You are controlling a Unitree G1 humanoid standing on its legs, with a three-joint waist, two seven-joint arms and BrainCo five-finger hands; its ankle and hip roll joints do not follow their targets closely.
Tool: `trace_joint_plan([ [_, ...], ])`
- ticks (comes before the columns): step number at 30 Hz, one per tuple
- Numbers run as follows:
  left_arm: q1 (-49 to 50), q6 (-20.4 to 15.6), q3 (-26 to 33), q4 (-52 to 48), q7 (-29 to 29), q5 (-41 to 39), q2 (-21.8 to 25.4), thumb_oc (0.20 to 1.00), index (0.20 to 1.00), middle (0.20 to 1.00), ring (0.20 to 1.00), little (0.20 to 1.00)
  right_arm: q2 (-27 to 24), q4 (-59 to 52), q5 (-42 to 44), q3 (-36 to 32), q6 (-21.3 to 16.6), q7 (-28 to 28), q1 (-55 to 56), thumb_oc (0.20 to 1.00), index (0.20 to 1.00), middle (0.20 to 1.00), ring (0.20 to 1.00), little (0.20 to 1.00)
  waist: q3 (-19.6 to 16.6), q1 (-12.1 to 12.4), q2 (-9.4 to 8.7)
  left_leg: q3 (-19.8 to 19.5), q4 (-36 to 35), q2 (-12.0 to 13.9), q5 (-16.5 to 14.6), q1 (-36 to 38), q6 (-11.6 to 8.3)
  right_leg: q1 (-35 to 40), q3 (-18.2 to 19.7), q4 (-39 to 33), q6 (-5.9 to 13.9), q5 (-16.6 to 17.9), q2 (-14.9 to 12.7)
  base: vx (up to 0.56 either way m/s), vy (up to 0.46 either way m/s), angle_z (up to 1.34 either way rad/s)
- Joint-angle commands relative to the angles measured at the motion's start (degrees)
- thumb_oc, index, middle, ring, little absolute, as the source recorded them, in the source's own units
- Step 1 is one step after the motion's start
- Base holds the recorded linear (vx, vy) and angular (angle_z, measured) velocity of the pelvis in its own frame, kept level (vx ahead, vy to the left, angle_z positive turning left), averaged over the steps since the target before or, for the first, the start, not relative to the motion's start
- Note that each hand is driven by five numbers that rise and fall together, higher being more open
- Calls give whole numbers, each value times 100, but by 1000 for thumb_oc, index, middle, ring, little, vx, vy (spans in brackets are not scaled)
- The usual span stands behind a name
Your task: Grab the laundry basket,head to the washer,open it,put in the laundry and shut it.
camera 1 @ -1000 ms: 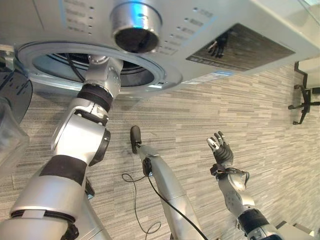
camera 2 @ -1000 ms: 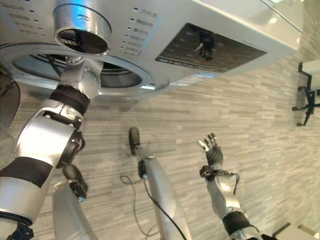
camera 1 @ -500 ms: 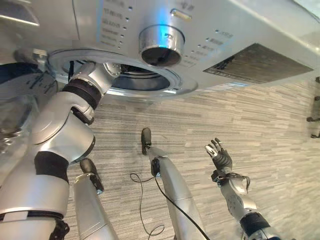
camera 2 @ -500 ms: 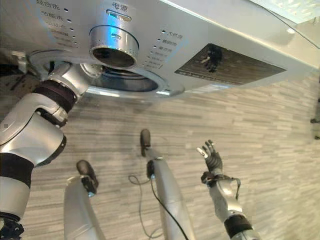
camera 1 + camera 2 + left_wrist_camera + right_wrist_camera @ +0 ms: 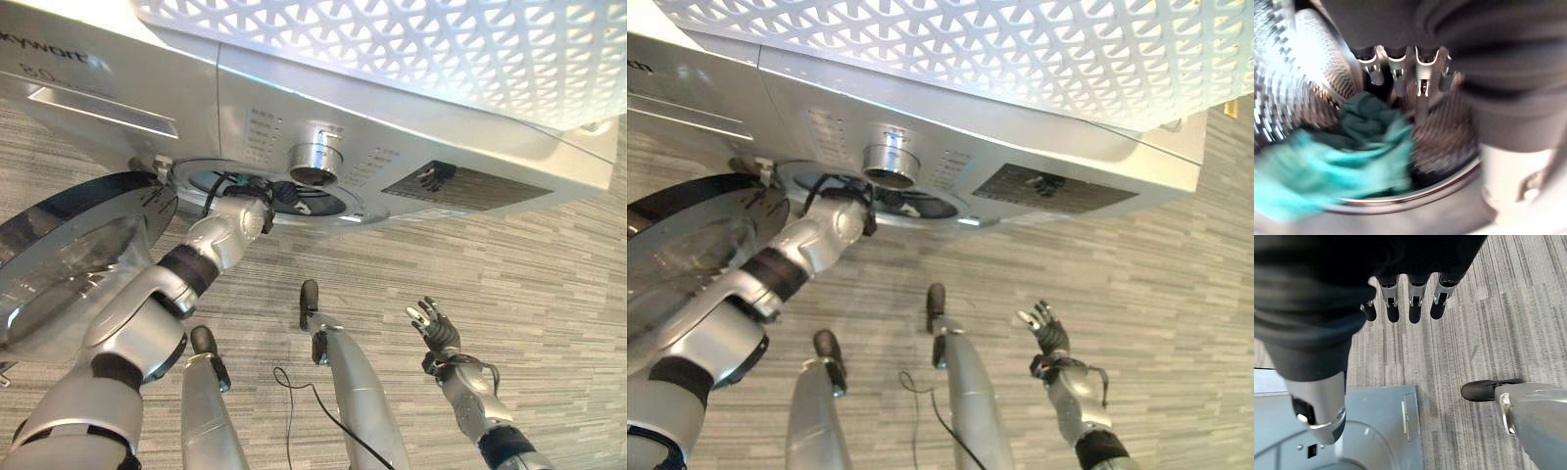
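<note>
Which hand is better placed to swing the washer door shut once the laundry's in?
Probably the left. The left hand is in the drum beside the open door, over the teal laundry. The right hand hangs open above the floor, well away.

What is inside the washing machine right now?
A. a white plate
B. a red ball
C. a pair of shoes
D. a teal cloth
D: the left wrist view shows a teal cloth lying in the shiny drum, just past the left hand.

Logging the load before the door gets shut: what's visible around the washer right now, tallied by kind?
Washers: 1
Open washer doors: 1
White lattice baskets on top: 1
Teal laundry piles in the drum: 1
Robot hands: 2, left hand, right hand
Total: 6
</note>
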Motion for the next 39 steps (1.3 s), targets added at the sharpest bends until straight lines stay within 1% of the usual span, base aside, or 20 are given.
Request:
trace_joint_plan([
  [1, 332, -810, 214, -1230, -227, -672, -42, 1000, 1000, 1000, 1000, 1000, -226, -48, -319, -359, 29, -14, 31, 1000, 1000, 1000, 1000, 1000, 188, -140, 231, -82, -992, 390, 322, 836, -74, 515, 84, -177, 452, -564, 5, 1, 80, 6],
  [3, 896, -798, 142, -1310, -491, -711, -81, 1000, 1000, 1000, 1000, 1000, -209, 125, -501, -340, 92, -42, 15, 1000, 1000, 1000, 1000, 1000, 195, -93, 211, -44, -1108, 373, 319, 1121, -57, 779, 76, -261, 468, -547, -11, -2, 89, 0],
  [6, 1744, -785, -27, -879, -826, -760, -251, 1000, 1000, 1000, 1000, 1000, -216, 491, -827, -270, 243, -23, 7, 1000, 1000, 1000, 1000, 1000, 173, 37, 199, -31, -1227, 274, 277, 1640, -30, 1310, 47, -344, 502, -545, -43, 8, 73, -1],
  [7, 1756, -792, -27, -873, -823, -754, -256, 1000, 1000, 1000, 1000, 1000, -216, 495, -831, -265, 240, -22, 15, 1000, 1000, 1000, 1000, 1000, 189, 39, 192, -23, -1247, 272, 279, 1685, -29, 1348, 50, -357, 504, -544, -43, -56, 74, -1],
  [8, 1975, -727, -52, -613, -786, -624, -325, 1000, 1000, 1000, 1000, 1000, -191, 725, -954, -237, 308, 4, 43, 1000, 1000, 1000, 1000, 1000, 237, 72, 145, 24, -1353, 205, 409, 1918, 16, 1590, 38, -414, 466, -435, -95, -49, 71, 2],
  [10, 2059, -707, -96, -412, -734, -518, -371, 1000, 1000, 1000, 1000, 1000, -174, 912, -955, -235, 311, 6, 30, 1000, 1000, 1000, 1000, 1000, 288, 100, 131, 34, -1434, 158, 422, 2144, 23, 1791, 19, -414, 475, -445, -140, -5, 72, 6],
  [11, 2330, -632, -42, -56, -661, -325, -471, 1000, 1000, 1000, 1000, 1000, -112, 1257, -1086, -236, 396, 6, 3, 1000, 1000, 1000, 1000, 1000, 323, 180, 140, 36, -1617, 83, 462, 2543, 20, 2203, -9, -477, 494, -458, -177, 62, 77, 5],
  [13, 2627, -575, 123, 300, -540, -195, -543, 1000, 1000, 1000, 1000, 1000, -65, 1599, -1266, -256, 447, 19, 15, 1000, 1000, 1000, 1000, 1000, 337, 263, 182, 91, -1981, 33, 567, 3096, 3, 2739, -74, -701, 527, -433, -208, 89, 103, 7],
  [16, 3035, -530, 339, 723, -456, -132, -592, 1000, 1000, 1000, 1000, 1000, -13, 2082, -1456, -377, 528, 68, 103, 1000, 1000, 1000, 1000, 1000, 203, 364, 308, 112, -2553, -37, 771, 3760, 7, 3335, -158, -1030, 580, -353, -232, 105, 88, 9],
  [19, 3288, -459, 583, 1422, -262, -176, -878, 1000, 1000, 1000, 1000, 1000, 43, 2621, -1607, -529, 602, 74, 152, 1000, 1000, 1000, 1000, 1000, -33, 412, 413, 152, -3191, -128, 1046, 4389, 18, 3953, -274, -1500, 641, -212, -243, 133, 71, 10],
  [21, 3504, -444, 806, 1931, -135, -280, -1040, 1000, 1000, 1000, 1000, 1000, 89, 3024, -1680, -653, 654, 79, 175, 1000, 1000, 1000, 1000, 1000, -238, 469, 509, 145, -3641, -212, 1311, 4753, -20, 4355, -392, -1902, 690, -52, -263, 145, 59, 13],
  [22, 3728, -436, 997, 2097, -144, -452, -1122, 1000, 1000, 1000, 1000, 1000, 111, 3270, -1726, -744, 707, 81, 196, 1000, 1000, 1000, 1000, 1000, -442, 533, 591, 96, -3968, -281, 1422, 5011, -38, 4639, -458, -2182, 710, 19, -262, 124, 42, 18],
  [24, 3873, -423, 1121, 2132, -181, -575, -1123, 1000, 1000, 1000, 1000, 1000, 102, 3370, -1737, -791, 727, 70, 196, 1000, 1000, 1000, 1000, 1000, -533, 564, 634, 114, -4156, -297, 1484, 5188, -52, 4811, -502, -2339, 734, 62, -260, 105, 33, 23],
  [27, 4295, -490, 1541, 1932, -317, -1262, -1155, 1000, 1000, 1000, 1000, 1000, 71, 3582, -1722, -946, 758, 48, 157, 1000, 1000, 1000, 1000, 1000, -718, 723, 712, 90, -4243, -352, 1425, 5431, -41, 5184, -610, -2656, 774, 152, -307, 109, 58, 9],
  [29, 4751, -596, 1949, 1383, -355, -1906, -1068, 1000, 1000, 1000, 1000, 1000, 48, 3665, -1828, -1033, 767, 17, 186, 1000, 1000, 1000, 1000, 1000, -808, 873, 722, 34, -4210, -442, 1284, 5641, 45, 5498, -632, -2792, 799, 181, -384, 117, 82, 20],
  [31, 4869, -614, 2037, 1241, -345, -2004, -1059, 1000, 1000, 1000, 1000, 1000, 65, 3670, -1862, -1055, 764, 2, 198, 1000, 1000, 1000, 1000, 1000, -815, 922, 703, 32, -4173, -481, 1215, 5682, 77, 5570, -652, -2827, 817, 201, -422, 36, 59, 18],
  [34, 5135, -672, 2219, 899, -390, -2339, -1037, 1000, 1000, 1000, 1000, 1000, 135, 3613, -1919, -1077, 751, -46, 198, 1000, 1000, 1000, 1000, 1000, -818, 1023, 613, 5, -3847, -635, 910, 5587, 206, 5659, -657, -2884, 878, 266, -592, -15, 160, 4],
  [35, 5182, -693, 2250, 788, -381, -2448, -1034, 1000, 1000, 1000, 1000, 1000, 202, 3589, -1919, -1083, 750, -72, 190, 1000, 1000, 1000, 1000, 1000, -796, 1052, 571, 26, -3577, -772, 715, 5484, 313, 5617, -621, -2883, 936, 356, -714, -45, 182, 1],
  [36, 5183, -693, 2251, 787, -381, -2448, -1032, 1000, 1000, 1000, 1000, 1000, 203, 3588, -1919, -1083, 750, -72, 191, 1000, 1000, 1000, 1000, 1000, -800, 1056, 567, 30, -3561, -776, 705, 5472, 317, 5610, -616, -2881, 939, 358, -719, -68, 216, -1],
  [39, 5148, -771, 2243, 640, -341, -2483, -980, 1000, 1000, 1000, 1000, 1000, 270, 3466, -1922, -1092, 729, -99, 177, 1000, 1000, 1000, 1000, 1000, -743, 1049, 514, 54, -3264, -1021, 508, 5256, 511, 5385, -462, -2766, 1033, 566, -892, -94, 215, -5],
])
